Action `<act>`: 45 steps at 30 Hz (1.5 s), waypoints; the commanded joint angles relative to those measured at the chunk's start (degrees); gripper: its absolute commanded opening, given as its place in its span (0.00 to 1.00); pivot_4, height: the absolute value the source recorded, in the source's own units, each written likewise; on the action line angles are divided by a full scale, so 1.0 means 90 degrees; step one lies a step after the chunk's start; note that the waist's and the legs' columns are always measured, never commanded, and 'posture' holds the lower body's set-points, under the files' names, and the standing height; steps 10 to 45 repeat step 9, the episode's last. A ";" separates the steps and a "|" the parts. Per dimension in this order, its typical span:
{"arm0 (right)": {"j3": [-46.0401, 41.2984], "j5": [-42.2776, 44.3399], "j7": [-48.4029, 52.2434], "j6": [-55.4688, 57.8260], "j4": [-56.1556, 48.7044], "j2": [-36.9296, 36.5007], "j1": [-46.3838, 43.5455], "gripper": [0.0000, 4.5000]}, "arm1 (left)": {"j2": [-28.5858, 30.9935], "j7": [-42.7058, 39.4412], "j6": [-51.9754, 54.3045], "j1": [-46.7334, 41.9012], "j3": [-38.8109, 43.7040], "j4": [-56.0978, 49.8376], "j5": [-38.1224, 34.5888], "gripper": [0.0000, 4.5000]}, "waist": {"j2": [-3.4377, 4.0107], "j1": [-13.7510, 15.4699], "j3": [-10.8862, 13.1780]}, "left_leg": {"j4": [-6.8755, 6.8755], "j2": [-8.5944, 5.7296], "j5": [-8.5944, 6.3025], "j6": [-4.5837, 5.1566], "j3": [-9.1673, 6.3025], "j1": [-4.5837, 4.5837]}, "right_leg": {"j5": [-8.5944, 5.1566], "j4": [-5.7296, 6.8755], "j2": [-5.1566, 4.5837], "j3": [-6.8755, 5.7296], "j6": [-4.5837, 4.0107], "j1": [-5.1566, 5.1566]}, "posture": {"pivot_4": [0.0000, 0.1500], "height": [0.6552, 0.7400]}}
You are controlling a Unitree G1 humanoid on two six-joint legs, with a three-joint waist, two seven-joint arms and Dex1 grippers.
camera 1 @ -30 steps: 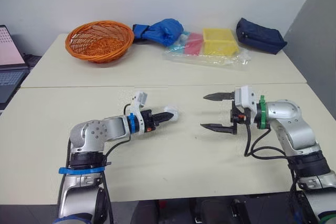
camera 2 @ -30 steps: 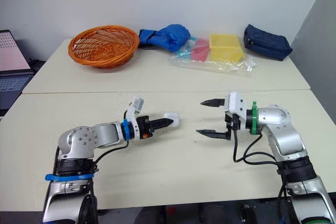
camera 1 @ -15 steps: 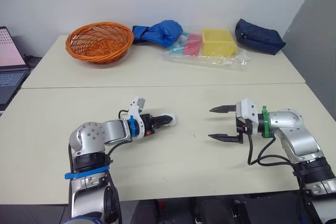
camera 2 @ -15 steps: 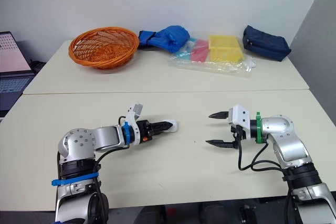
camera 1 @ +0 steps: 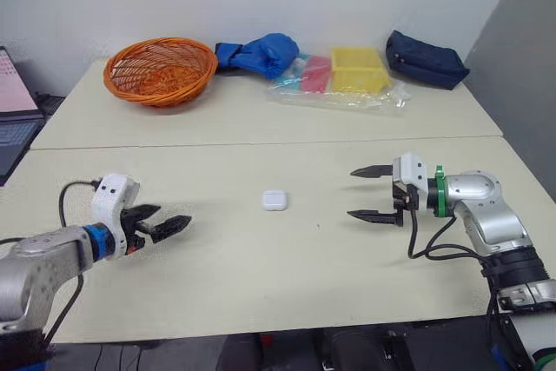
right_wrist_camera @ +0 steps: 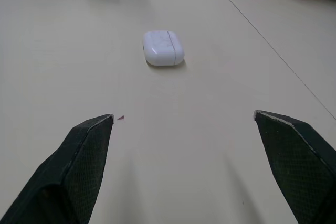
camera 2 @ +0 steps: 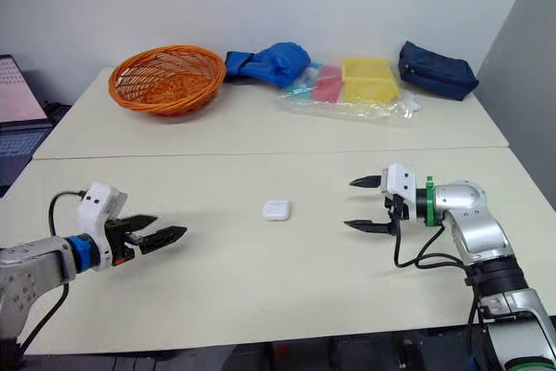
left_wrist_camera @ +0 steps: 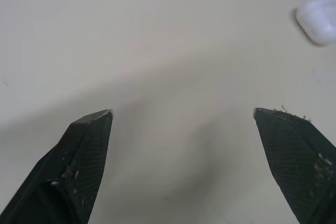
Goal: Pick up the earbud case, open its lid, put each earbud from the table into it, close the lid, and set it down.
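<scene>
While looking down from the head, finds the case (camera 1: 274, 200) lying closed and alone near the middle of the front tabletop (camera 1: 261, 284), touched by nothing. Shows the left tool (camera 1: 174, 215) low over that tabletop toward its front-left corner, fingers parted, empty, well apart from the case. Places the right tool (camera 1: 351, 193) toward the right edge, fingers spread wide one above the other, likewise empty, tips aimed at the case. Puts the case between the two tools, nearer the right one. Sets a basket (camera 1: 159, 69) by the far-left corner of the rear tabletop (camera 1: 217, 119), then a blue bundle (camera 1: 261, 51), a plastic bag (camera 1: 347, 93) with red and yellow things, and a navy pouch (camera 1: 426, 58) in a row along the far edge. Catches a laptop (camera 1: 13, 106) past the left edge.

Along the left wrist, looks past two black fingers (left_wrist_camera: 84, 161) held wide apart over bare tabletop, nothing between them. Catches the case off beyond one fingertip, partly cut by the frame.

Along the right wrist, again meets two fingers (right_wrist_camera: 79, 171) spread wide and holding nothing. Finds the case ahead, roughly in line with the gap, flat on the tabletop, lid to one side. Glimpses the seam (right_wrist_camera: 262, 40) between the two tabletops and a sliver of basket beyond it.
</scene>
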 commanded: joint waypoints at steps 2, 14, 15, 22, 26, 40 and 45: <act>-0.0211 0.0225 0.0059 0.0059 -0.0376 -0.0063 -0.0021 1.00 | -0.0074 -0.0557 -0.2093 0.0007 0.0043 0.0178 0.0724 1.00 | -0.0001 0.0071 0.0000 | -0.0003 0.0002 0.0000 0.0000 0.0005 -0.0006 | -0.0002 -0.0009 -0.0001 0.0000 0.0000 0.0000 | 1.00 1.00; -0.0191 0.0204 -0.0083 0.0114 -0.0310 -0.0006 -0.0161 1.00 | -0.0174 -0.0657 -0.2197 -0.0267 0.0065 0.0549 0.0618 1.00 | -0.0001 0.0050 0.0000 | -0.0024 0.0001 -0.0001 0.0002 0.0006 -0.0006 | 0.0014 -0.0010 0.0011 -0.0008 0.0045 -0.0005 | 1.00 1.00; -0.0191 0.0204 -0.0083 0.0114 -0.0310 -0.0006 -0.0161 1.00 | -0.0174 -0.0657 -0.2197 -0.0267 0.0065 0.0549 0.0618 1.00 | -0.0001 0.0050 0.0000 | -0.0024 0.0001 -0.0001 0.0002 0.0006 -0.0006 | 0.0014 -0.0010 0.0011 -0.0008 0.0045 -0.0005 | 1.00 1.00; -0.0191 0.0204 -0.0083 0.0114 -0.0310 -0.0006 -0.0161 1.00 | -0.0174 -0.0657 -0.2197 -0.0267 0.0065 0.0549 0.0618 1.00 | -0.0001 0.0050 0.0000 | -0.0024 0.0001 -0.0001 0.0002 0.0006 -0.0006 | 0.0014 -0.0010 0.0011 -0.0008 0.0045 -0.0005 | 1.00 1.00; -0.0191 0.0204 -0.0083 0.0114 -0.0310 -0.0006 -0.0161 1.00 | -0.0174 -0.0657 -0.2197 -0.0267 0.0065 0.0549 0.0618 1.00 | -0.0001 0.0050 0.0000 | -0.0024 0.0001 -0.0001 0.0002 0.0006 -0.0006 | 0.0014 -0.0010 0.0011 -0.0008 0.0045 -0.0005 | 1.00 1.00; -0.0191 0.0204 -0.0083 0.0114 -0.0310 -0.0006 -0.0161 1.00 | -0.0174 -0.0657 -0.2197 -0.0267 0.0065 0.0549 0.0618 1.00 | -0.0001 0.0050 0.0000 | -0.0024 0.0001 -0.0001 0.0002 0.0006 -0.0006 | 0.0014 -0.0010 0.0011 -0.0008 0.0045 -0.0005 | 1.00 1.00; -0.0191 0.0204 -0.0083 0.0114 -0.0310 -0.0006 -0.0161 1.00 | -0.0174 -0.0657 -0.2197 -0.0267 0.0065 0.0549 0.0618 1.00 | -0.0001 0.0050 0.0000 | -0.0024 0.0001 -0.0001 0.0002 0.0006 -0.0006 | 0.0014 -0.0010 0.0011 -0.0008 0.0045 -0.0005 | 1.00 1.00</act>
